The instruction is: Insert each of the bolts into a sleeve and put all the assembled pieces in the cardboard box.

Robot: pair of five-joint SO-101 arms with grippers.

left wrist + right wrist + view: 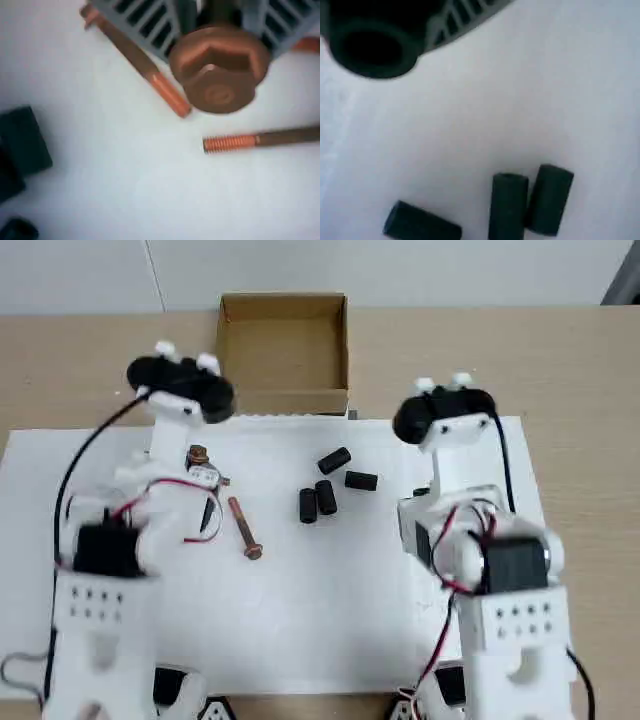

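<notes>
Bolt (pixel 217 75) clamped in left gripper (pixel 210 22); sleeve (pixel 370 47) clamped in right gripper (pixel 395 20).

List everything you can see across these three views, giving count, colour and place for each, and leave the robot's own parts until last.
cardboard box: one, brown, open, on the table beyond the sheet.
loose sleeves: four, black, lying mid-sheet between the arms.
held sleeve: one, black, in the right gripper.
loose bolts: three, copper, lying on the sheet by the left arm.
held bolt: one, copper, in the left gripper, head toward the wrist camera.
white sheet: one, white, spread over the table.
table: one, light wood.
left arm, right arm: two, white with black motors, at the near edge.
left gripper, right gripper: two, grey ribbed jaws, each above the sheet.
</notes>
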